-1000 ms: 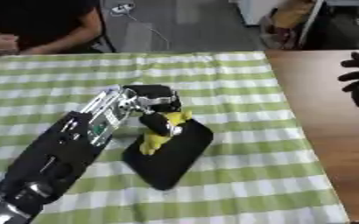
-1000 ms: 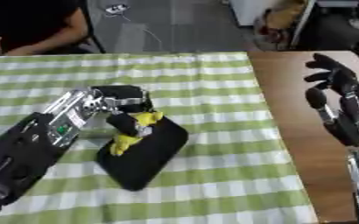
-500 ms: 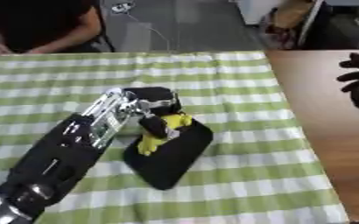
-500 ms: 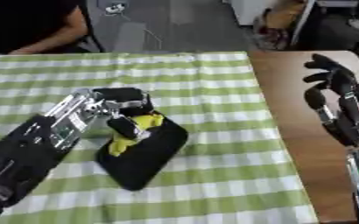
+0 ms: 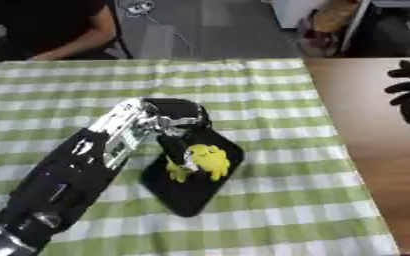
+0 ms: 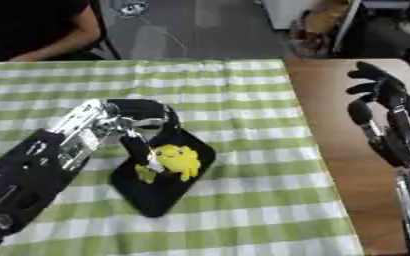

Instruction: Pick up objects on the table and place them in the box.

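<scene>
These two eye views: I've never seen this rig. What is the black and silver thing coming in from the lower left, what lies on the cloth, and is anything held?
Both pictures come from one stereo camera in a humanoid robot's head, looking down. The black and silver limb is its left arm; the left hand reaches over a flat black tray on a green checked tablecloth. A yellow toy lies in the tray, with fingers at it; whether they grip it is unclear. The right hand idles open at the right, over the bare wooden table.
</scene>
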Robot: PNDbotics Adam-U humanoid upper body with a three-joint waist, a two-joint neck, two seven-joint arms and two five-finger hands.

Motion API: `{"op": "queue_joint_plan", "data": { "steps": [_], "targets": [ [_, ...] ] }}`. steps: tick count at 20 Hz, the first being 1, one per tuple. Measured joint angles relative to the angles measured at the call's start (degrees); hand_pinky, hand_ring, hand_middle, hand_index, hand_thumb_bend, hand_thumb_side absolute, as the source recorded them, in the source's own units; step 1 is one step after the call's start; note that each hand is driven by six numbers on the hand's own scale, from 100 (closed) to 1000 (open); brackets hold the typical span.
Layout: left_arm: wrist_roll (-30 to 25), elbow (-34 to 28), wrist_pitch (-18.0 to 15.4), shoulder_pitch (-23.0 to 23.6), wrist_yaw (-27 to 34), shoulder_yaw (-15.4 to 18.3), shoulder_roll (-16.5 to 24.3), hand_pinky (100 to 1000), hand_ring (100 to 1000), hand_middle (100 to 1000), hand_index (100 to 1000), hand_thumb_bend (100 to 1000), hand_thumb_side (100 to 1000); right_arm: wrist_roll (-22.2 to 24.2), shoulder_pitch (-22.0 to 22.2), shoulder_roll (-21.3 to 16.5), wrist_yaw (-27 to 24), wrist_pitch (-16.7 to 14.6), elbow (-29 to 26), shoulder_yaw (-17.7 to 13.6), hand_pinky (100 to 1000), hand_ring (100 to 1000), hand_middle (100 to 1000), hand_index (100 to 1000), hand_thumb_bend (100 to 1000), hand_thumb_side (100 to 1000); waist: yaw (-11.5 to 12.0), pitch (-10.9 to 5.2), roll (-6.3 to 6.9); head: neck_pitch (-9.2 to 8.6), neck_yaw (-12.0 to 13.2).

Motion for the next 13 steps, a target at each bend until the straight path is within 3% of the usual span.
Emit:
{"op": "queue_joint_plan", "data": {
  "steps": [1, 2, 3, 13],
  "targets": [
    [-0.06, -0.01, -0.1, 0.0, -0.48, 0.03, 0.0, 830, 861, 894, 943, 1000, 538, 0.0, 0.0, 0.0, 0.0, 0.0, 0.0, 0.0, 581, 684, 778, 938, 666, 1000, 0.0, 0.0, -0.02, 0.0, 0.0],
    [-0.18, -0.01, -0.21, 0.0, -0.87, 0.08, 0.0, 827, 857, 888, 939, 1000, 538, 0.0, 0.0, 0.0, 0.0, 0.0, 0.0, 0.0, 581, 684, 778, 938, 666, 1000, 0.01, 0.0, -0.04, 0.0, 0.0],
    [-0.3, -0.01, -0.32, 0.0, -1.22, 0.16, 0.0, 862, 909, 944, 974, 1000, 532, 0.0, 0.0, 0.0, 0.0, 0.0, 0.0, 0.0, 581, 684, 778, 938, 666, 1000, 0.02, 0.0, -0.07, 0.0, 0.0],
    [-1.47, 0.0, -0.57, 0.01, -2.02, 0.54, 0.04, 902, 952, 988, 1000, 1000, 558, -0.01, 0.0, 0.0, 0.0, 0.01, 0.0, -0.02, 581, 684, 777, 938, 667, 1000, 0.32, 0.01, -0.13, 0.0, 0.0]
  ]
}}
